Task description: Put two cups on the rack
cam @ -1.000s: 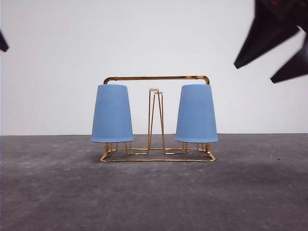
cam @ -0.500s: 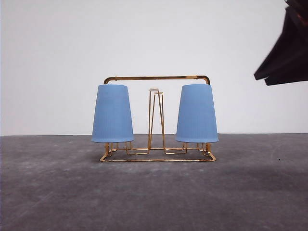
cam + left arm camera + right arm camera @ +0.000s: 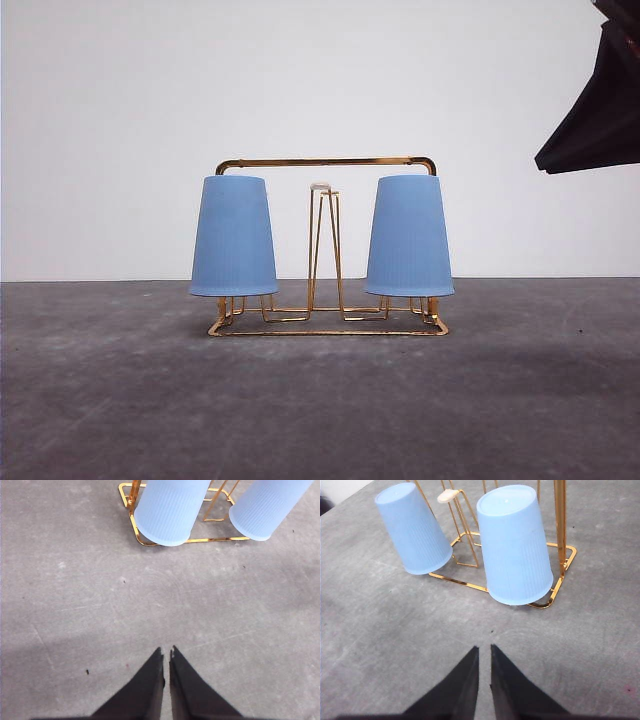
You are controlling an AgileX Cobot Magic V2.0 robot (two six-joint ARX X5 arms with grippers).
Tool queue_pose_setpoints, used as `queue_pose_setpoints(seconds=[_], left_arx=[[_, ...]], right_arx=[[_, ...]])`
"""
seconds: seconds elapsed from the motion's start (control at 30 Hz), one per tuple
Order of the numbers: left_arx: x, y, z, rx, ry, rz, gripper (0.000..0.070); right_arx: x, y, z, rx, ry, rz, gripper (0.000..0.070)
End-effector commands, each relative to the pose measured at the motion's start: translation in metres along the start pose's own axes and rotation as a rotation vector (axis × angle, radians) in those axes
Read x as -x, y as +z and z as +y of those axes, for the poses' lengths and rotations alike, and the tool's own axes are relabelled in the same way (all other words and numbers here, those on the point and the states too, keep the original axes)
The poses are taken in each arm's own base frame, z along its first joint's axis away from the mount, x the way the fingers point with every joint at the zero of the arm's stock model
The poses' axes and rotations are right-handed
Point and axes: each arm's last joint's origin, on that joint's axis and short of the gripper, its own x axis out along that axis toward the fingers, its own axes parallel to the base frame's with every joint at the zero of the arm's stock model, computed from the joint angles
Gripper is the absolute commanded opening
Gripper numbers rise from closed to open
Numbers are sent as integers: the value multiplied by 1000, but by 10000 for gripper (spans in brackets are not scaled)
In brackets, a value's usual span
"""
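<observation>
Grey tabletop [image 3: 320, 410] fills the foreground of your front view, bare and mottled up to the rack. Nearest your wrist cameras, you see each pair of dark fingers drawn together: the left gripper [image 3: 166, 652] has its tips almost touching with only a thin slit between them and nothing held, and the right gripper [image 3: 484, 650] stands likewise nearly closed and empty, both hovering above bare table short of the rack. Farther on, you find the gold wire rack [image 3: 327, 161] standing upright at the middle of the table, its flat base on the surface and its arched top bar spanning both cups. On your left, the left cup [image 3: 233, 237] sits upside down over the left prongs, mouth downward and just above the base wires; on your right, the right cup [image 3: 409, 237] sits the same way over the right prongs. Between them, the middle prongs [image 3: 321, 186] rise bare, one white tip showing. In your right wrist view the nearer cup leans slightly on its prongs beside the frame's upright post. Beyond the rack, a plain white wall [image 3: 120, 120] closes the scene, and a dark part of the right arm [image 3: 600, 110] intrudes at the upper right edge of your front view.
</observation>
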Motion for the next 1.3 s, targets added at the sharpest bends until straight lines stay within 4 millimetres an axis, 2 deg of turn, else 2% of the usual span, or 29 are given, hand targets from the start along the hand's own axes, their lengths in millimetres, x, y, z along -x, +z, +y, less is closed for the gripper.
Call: queue_pose_setpoints(seconds=[0.0,0.1,0.23,0.43,0.6,0.83,1.0,1.27], left_arx=[[2,1,-1,-26,-7,-25,0],[5,-7,4,-105,6,-113,0],[3,-26,18,-157,54,-321,0],[-6,-52,41,-230,260,-526,0],[-17,-69,56,-199,385,-539,0],[-38,-90,69,-177,421,-509,0],[-36,-85,68,-192,420,-575,0],[-35,-84,68,-194,420,-585,0]], right_arx=[[0,3,1,3,7,-13,40],[0,3,1,3,7,-14,40],[0,3,1,3,7,-14,40],[0,3,1,3,7,-14,40],[0,3,1,3,7,-14,40],[0,3,1,4,8,-15,40],[0,3,1,5,8,-17,40],[0,3,1,5,8,-17,40]])
